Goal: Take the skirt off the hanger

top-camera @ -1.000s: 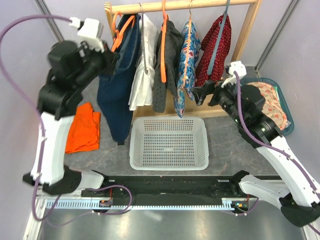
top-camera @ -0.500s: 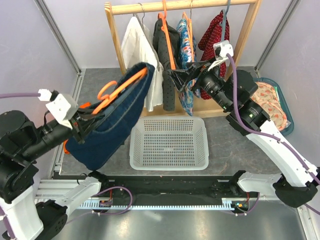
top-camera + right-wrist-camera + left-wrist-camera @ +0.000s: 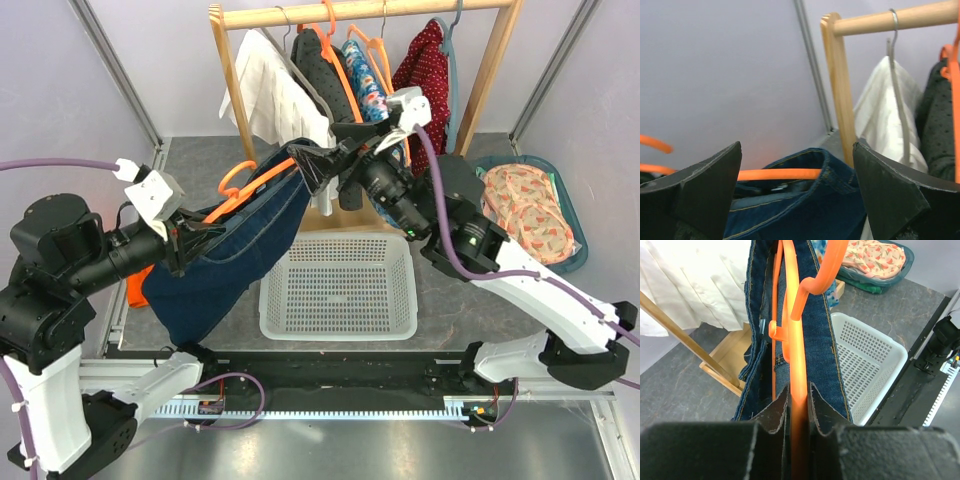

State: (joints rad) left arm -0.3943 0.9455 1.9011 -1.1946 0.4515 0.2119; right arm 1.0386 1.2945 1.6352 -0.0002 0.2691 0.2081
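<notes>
A dark blue denim skirt (image 3: 235, 250) hangs on an orange hanger (image 3: 250, 185), off the rack and held out over the table's left side. My left gripper (image 3: 185, 243) is shut on the hanger's orange bar (image 3: 799, 405), with the skirt's waistband (image 3: 827, 340) on both sides of it. My right gripper (image 3: 325, 165) is open, its fingers (image 3: 700, 185) spread on either side of the skirt's waistband end (image 3: 815, 165), where the hanger bar (image 3: 780, 174) goes in. It does not touch the cloth.
A white perforated basket (image 3: 338, 285) stands mid-table. The wooden rack (image 3: 360, 12) behind holds a white shirt (image 3: 275, 95), a dark dotted garment, a floral one and a red one. An orange cloth (image 3: 133, 287) lies at left. A teal tray of patterned cloth (image 3: 530, 205) is at right.
My left arm has lowered the hanger and skirt slightly and turned them toward the right arm. My right gripper has moved left from the rack to the skirt's waistband end.
</notes>
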